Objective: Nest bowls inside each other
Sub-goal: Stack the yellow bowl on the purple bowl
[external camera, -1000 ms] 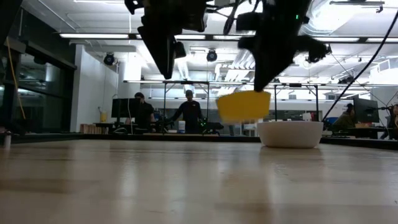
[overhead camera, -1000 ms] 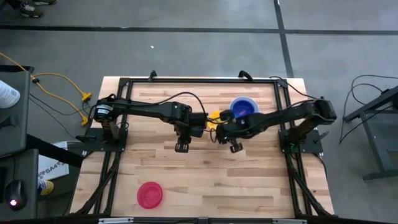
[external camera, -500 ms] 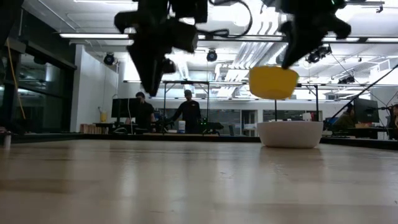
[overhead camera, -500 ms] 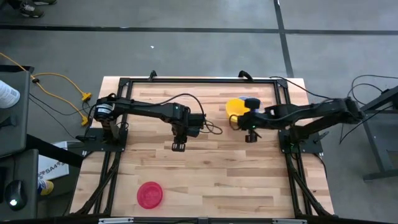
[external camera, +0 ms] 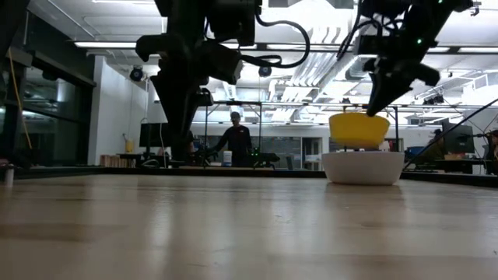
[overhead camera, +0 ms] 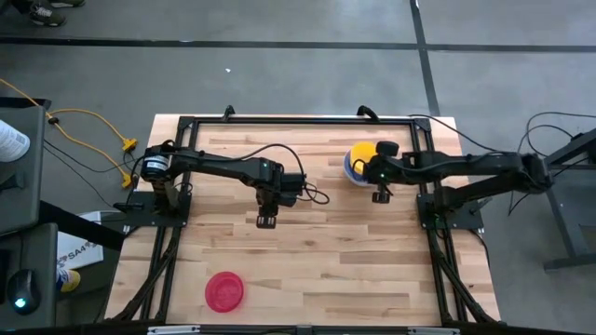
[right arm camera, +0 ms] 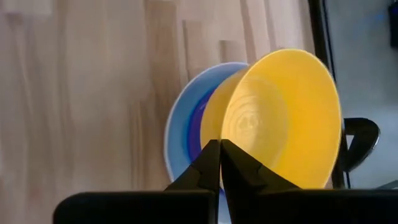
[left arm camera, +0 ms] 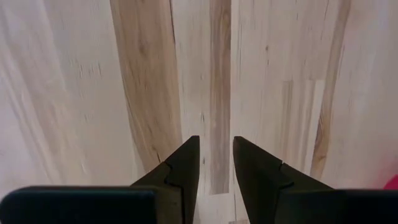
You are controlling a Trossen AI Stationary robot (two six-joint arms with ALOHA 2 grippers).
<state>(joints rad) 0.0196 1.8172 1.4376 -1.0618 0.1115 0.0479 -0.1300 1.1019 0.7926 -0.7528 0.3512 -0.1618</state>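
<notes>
the right claw (overhead camera: 376, 173) reaches over the far right part of the wooden bench (overhead camera: 307, 261), its fingers pinched tight on the rim of the yellow bowl (overhead camera: 361, 156). in the low view the yellow bowl (external camera: 359, 129) hangs just above the white bowl (external camera: 362, 166), their rims close, and whether they touch cannot be told. from the right wrist view the yellow bowl (right arm camera: 281, 118) sits tilted over the stack, with the blue bowl (right arm camera: 182, 133) showing under it and a sliver of purple inside the blue. seen from above, only a thin blue edge peeks out beside the yellow.

the left claw (overhead camera: 266, 221) hovers over the middle of the bench, well apart from the stack. its two dark fingers (left arm camera: 180, 171) stand a narrow gap apart with nothing between them, only bare wood planks beneath.

the red bowl (overhead camera: 224, 290) lies alone near the front edge of the bench, on the left arm's side, well apart from both claws and from the other bowls.

in the room behind the bench, a person (external camera: 236, 140) stands by some desks.
</notes>
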